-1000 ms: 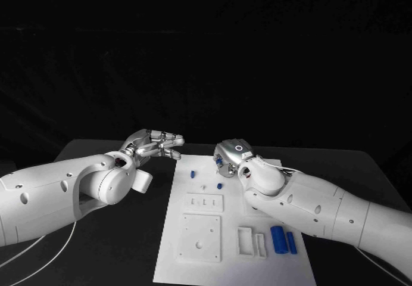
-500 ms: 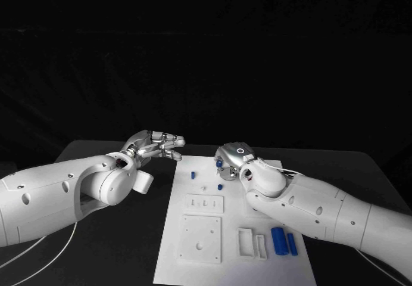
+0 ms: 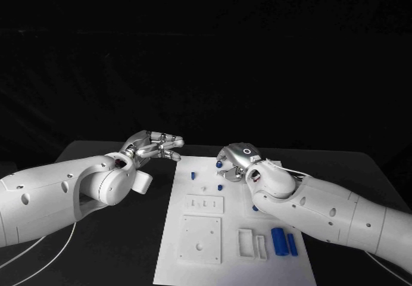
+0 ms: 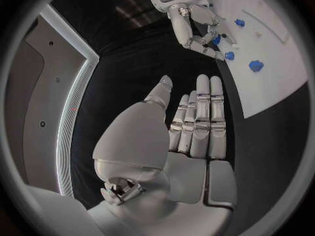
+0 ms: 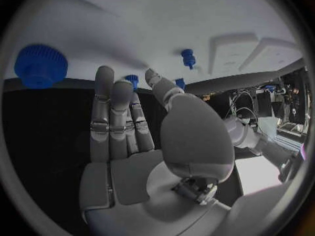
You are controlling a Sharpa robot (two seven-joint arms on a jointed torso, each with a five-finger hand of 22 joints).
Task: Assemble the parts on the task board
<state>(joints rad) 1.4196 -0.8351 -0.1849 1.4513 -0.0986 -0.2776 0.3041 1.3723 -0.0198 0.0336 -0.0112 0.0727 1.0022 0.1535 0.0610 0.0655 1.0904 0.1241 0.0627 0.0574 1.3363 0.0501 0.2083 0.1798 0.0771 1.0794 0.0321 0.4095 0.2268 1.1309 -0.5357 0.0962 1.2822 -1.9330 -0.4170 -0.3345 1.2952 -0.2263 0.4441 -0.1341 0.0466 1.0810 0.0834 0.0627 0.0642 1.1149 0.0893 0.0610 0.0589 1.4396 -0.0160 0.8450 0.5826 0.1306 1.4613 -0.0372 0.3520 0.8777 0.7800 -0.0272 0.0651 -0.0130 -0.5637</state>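
Reaching over the far end of the white board [image 3: 258, 271], the right robot hand [image 3: 233, 165] has shifted slightly.
Fingers spread, holding nothing; left robot hand [image 3: 155, 146] stays spread beside the board; blue parts [image 3: 193, 174] remain unplaced.

white task board [image 3: 199, 262], blue parts [image 3: 278, 239], black table [image 3: 120, 238]

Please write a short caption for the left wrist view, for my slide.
Left hand open over the black table, beside the white task board; right hand reaches among blue parts.
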